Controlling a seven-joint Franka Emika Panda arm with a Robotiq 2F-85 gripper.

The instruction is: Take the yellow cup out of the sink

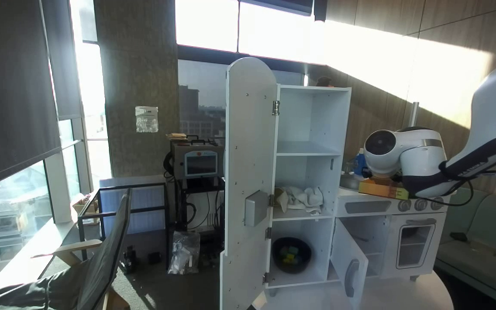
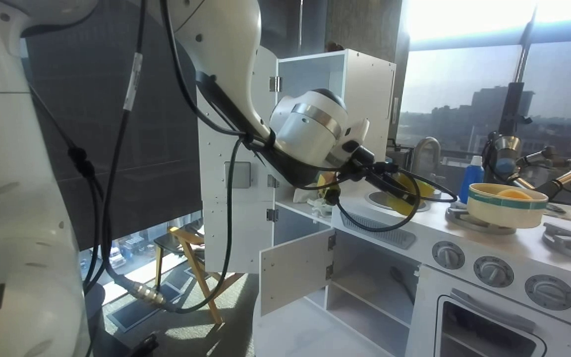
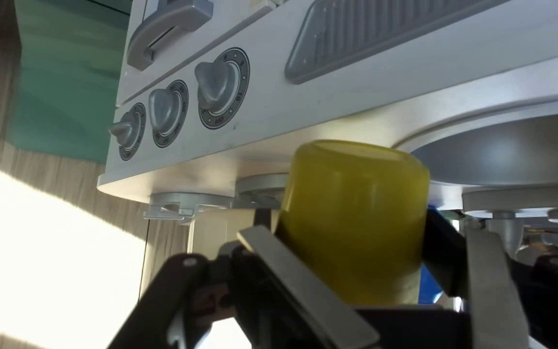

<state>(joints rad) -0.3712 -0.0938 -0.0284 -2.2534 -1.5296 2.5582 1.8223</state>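
The yellow cup (image 3: 356, 208) sits between the fingers of my gripper (image 3: 356, 237) in the wrist view, which stands upside down. Both fingers press on its sides, and its far end points away from the palm. In an exterior view the cup (image 2: 398, 204) shows partly behind the gripper (image 2: 404, 189), over the sink (image 2: 375, 199). Whether it touches the rim, I cannot tell. The sink (image 3: 511, 150) lies beside the cup in the wrist view, and its visible part is bare. In an exterior view the sink (image 1: 350, 181) is partly hidden, and the cup cannot be made out.
A cream bowl (image 2: 506, 213) with a green band stands on a burner. A blue bottle (image 2: 472, 178) and a faucet (image 2: 427, 148) stand behind. A tall cabinet (image 1: 312, 120) with open doors adjoins. An orange box-like thing (image 1: 383, 188) shows beneath the wrist.
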